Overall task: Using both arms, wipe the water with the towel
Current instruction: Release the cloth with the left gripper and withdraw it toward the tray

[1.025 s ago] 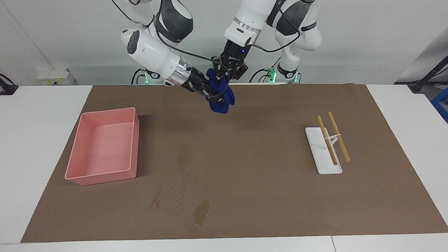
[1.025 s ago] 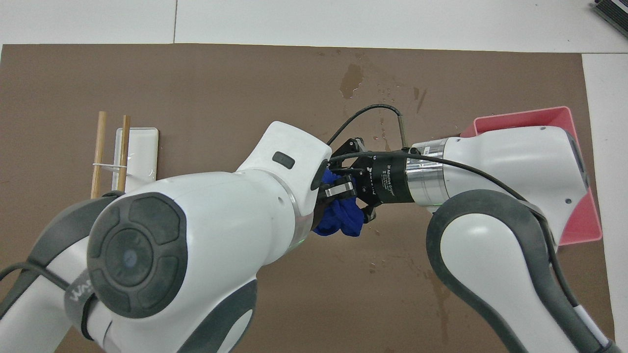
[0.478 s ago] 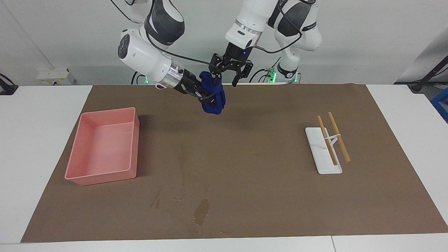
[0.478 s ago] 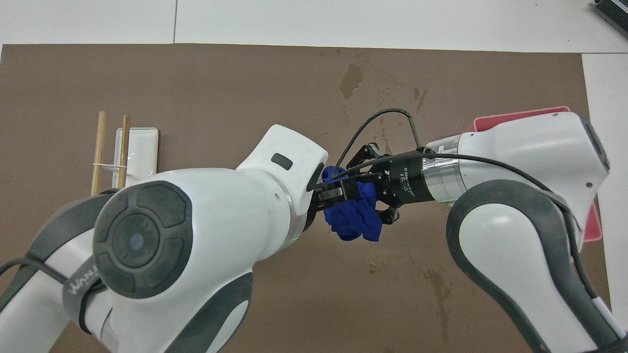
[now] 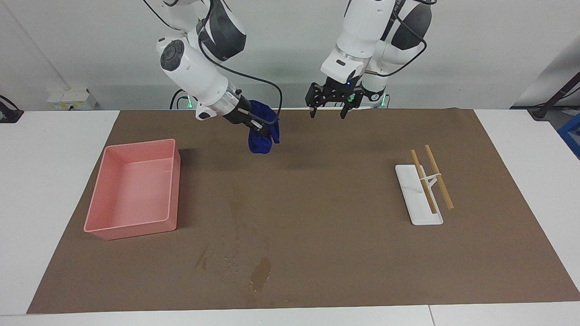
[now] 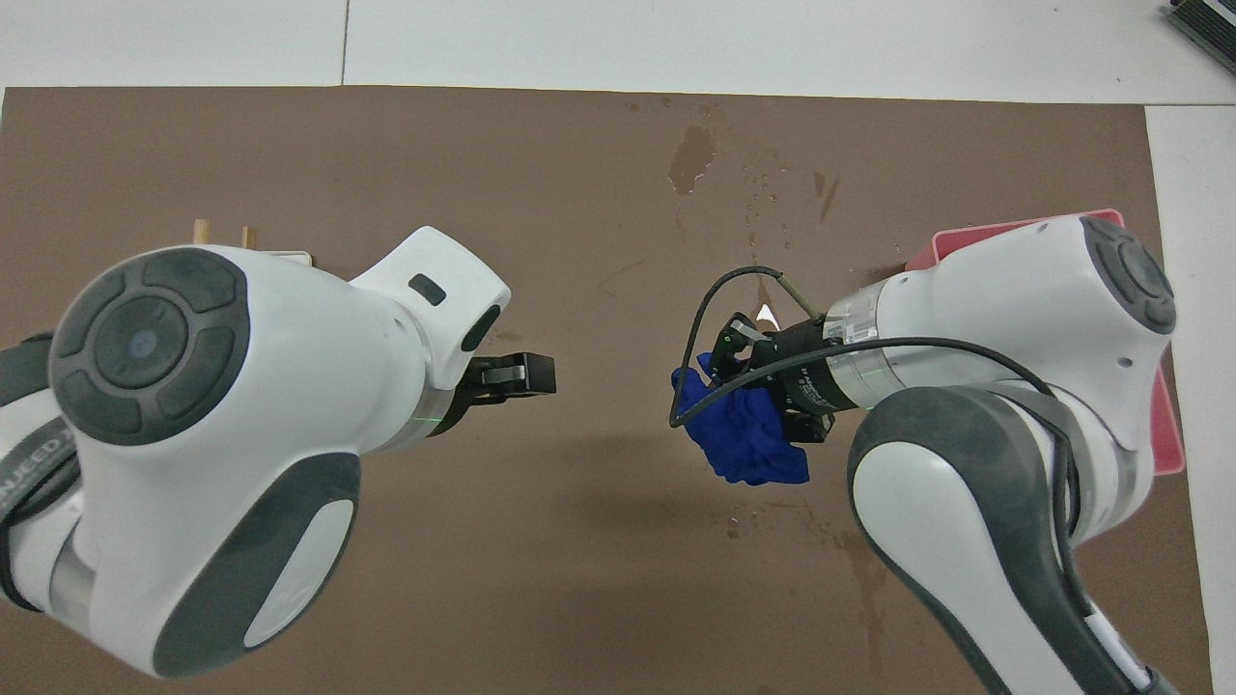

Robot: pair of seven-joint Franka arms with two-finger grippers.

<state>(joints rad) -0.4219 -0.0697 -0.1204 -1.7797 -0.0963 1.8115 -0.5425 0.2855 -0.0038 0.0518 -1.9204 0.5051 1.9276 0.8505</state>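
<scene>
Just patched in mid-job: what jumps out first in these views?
The deep-blue towel hangs bunched in the right gripper, raised over the brown mat near the robots. The left gripper hovers open and empty beside it. The water sits unwiped by the mat's edge farthest from the robots, near the pink tray.

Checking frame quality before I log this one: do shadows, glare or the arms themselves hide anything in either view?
Facing view: even light, soft shadow on the mat under the towel; water shows plainly. Overhead view: arm bodies fill the lower frame, covering most of the pink tray and chopstick rest; water clear, with slight glints.
</scene>
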